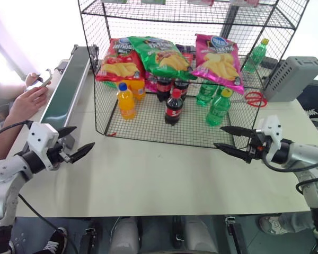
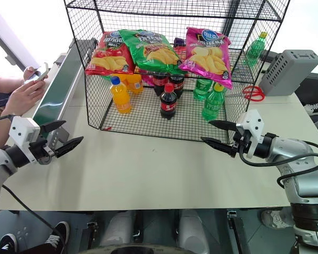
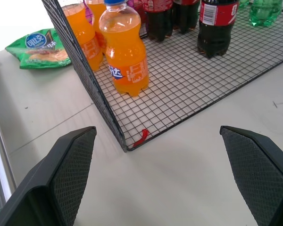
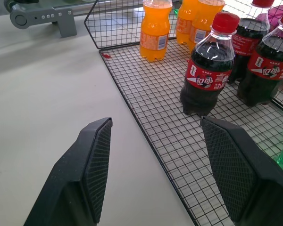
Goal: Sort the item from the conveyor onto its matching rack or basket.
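Rack top tiers cut off by the frame edge; packets up there can't be read. Conveyor runs back along the left side of the rack, far end in view, near end partly behind the left gripper. A person's hand with a phone sits left of the conveyor, arm cut off at the edge. Grey slatted box right of the rack, partly seen through the rack mesh. Red scissors between rack and box, partly behind wire. Back-row bottles mostly hidden by the front ones and by the bags.

Pink crisp bag lies inside the rack on the middle shelf, right end, tilted, lower edge hanging over the green bottles. Green crisp bag beside it in the middle, red crisp bag at the left end. Below: 3 orange bottles at the left, cola bottles in the middle.

Pink bag is well apart from both sets of jaws, up and behind the rack's front wire. Right gripper hovers over the counter just in front of the rack's front right part, jaws apart, nothing between them; pink bag is above and behind it. Left gripper hangs off the rack's front left corner, near the conveyor end, jaws wide apart, empty. Left wrist view shows the rack corner with a small red clip between the fingers, and a second green packet on the counter outside the rack's left wall, print too small to read.
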Available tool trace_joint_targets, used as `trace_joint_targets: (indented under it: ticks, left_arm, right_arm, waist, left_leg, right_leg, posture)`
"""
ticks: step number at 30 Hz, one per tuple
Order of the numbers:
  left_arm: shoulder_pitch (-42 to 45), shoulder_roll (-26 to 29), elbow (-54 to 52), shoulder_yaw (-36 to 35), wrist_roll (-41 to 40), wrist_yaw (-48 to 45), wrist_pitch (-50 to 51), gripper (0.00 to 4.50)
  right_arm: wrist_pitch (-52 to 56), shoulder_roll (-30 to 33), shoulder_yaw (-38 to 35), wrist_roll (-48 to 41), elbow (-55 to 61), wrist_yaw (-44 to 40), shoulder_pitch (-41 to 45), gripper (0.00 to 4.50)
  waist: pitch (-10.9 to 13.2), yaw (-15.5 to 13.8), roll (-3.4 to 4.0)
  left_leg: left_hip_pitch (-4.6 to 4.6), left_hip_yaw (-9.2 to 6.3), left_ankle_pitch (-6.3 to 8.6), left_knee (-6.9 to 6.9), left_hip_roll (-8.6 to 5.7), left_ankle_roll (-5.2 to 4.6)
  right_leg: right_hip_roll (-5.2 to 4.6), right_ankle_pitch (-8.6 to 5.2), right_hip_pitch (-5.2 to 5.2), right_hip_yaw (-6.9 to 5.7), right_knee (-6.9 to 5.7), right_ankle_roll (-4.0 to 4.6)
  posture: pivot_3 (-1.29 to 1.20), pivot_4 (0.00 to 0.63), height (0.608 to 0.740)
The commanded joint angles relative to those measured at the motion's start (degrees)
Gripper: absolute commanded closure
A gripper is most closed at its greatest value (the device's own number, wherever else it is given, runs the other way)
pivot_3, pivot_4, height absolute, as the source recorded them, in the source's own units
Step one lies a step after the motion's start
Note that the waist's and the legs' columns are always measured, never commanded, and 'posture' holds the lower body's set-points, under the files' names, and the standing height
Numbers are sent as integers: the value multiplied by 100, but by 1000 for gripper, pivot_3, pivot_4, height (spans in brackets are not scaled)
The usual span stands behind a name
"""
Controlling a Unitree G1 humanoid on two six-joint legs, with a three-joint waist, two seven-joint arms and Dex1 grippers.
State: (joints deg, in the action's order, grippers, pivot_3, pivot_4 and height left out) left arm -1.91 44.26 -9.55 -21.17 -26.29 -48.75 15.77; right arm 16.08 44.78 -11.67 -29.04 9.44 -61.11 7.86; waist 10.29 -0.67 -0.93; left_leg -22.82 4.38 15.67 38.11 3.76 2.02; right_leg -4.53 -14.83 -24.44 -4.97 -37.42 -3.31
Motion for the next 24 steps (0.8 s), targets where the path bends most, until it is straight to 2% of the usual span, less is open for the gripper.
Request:
trace_joint_targets:
  ticks: [1, 24]
  left_arm:
    - [100, 60, -89, -45, 46, -33, -124, 0]
    - [376, -3, 218, 120, 206, -170, -415, 0]
  right_arm:
    - [-106, 7, -62, 14, 66, 14, 58, 1409]
    - [-197, 22, -61, 138, 18, -6, 64, 1409]
  waist:
    - [0, 1, 0]
    - [0, 3, 0]
  left_leg:
    - [0, 0, 0, 0, 0, 0]
    - [0, 1, 0, 0, 0, 0]
  right_leg:
    - [0, 0, 0, 0, 0, 0]
    - [0, 0, 0, 0, -1, 0]
  posture:
    - [0, 150, 740]
    - [0, 150, 740]
